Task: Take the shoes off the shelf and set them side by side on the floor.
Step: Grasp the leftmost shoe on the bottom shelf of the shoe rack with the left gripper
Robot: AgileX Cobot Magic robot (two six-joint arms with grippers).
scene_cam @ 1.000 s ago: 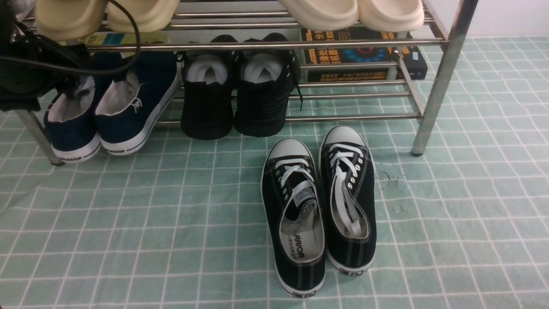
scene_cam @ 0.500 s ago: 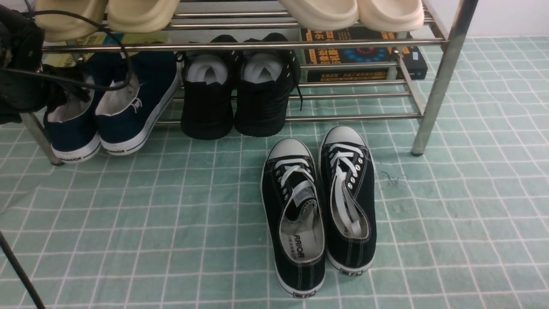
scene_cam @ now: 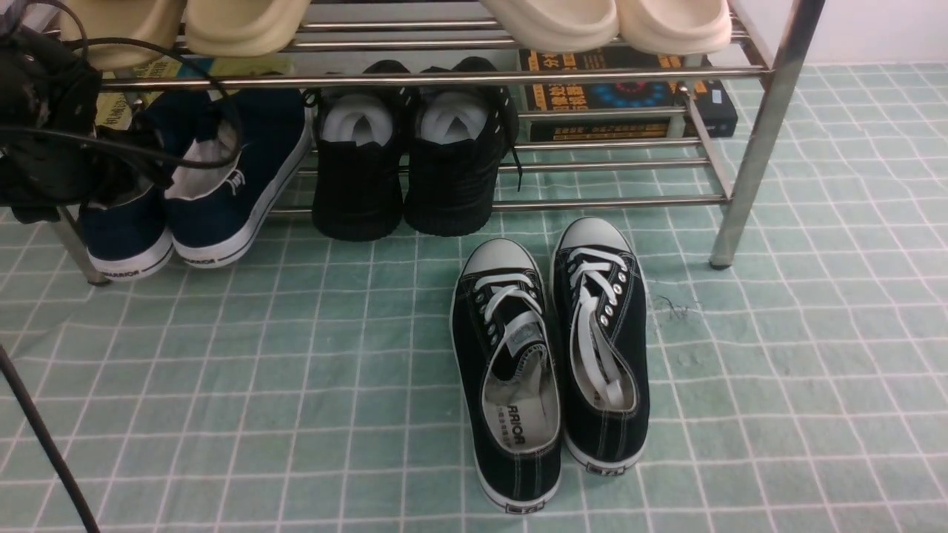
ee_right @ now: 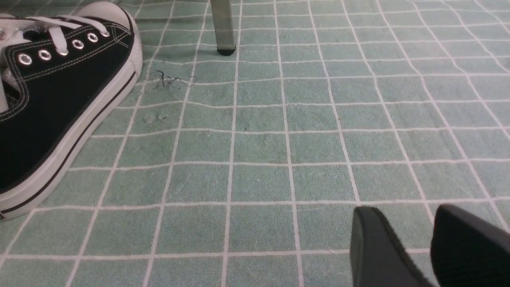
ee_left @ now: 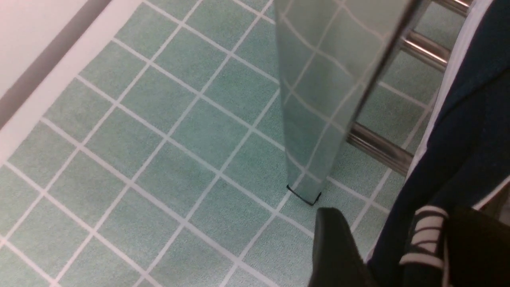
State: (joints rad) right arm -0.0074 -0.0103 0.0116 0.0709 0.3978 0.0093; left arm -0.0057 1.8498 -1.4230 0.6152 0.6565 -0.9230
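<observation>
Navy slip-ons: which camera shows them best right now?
Front view: both navy slip-ons sit heels-out at the left end of the shelf, one partly behind the left arm. Left wrist shows only a close navy side and white edge. Right wrist shows neither.

A pale mint-green floor covering (ee_right: 279, 143) with thin white grid lines fills the view, slightly wrinkled. On it rests a black canvas lace-up sneaker (ee_right: 59, 103) with white rubber sole, white laces and silver eyelets (only its front part shows). Near its toe lies a small tangle of dark threads (ee_right: 167, 79); beyond stands a chrome metal leg (ee_right: 223, 24) on a black foot. The right gripper (ee_right: 406, 209) shows two black fingers (ee_right: 374, 243) slightly apart, bare floor between them.
</observation>
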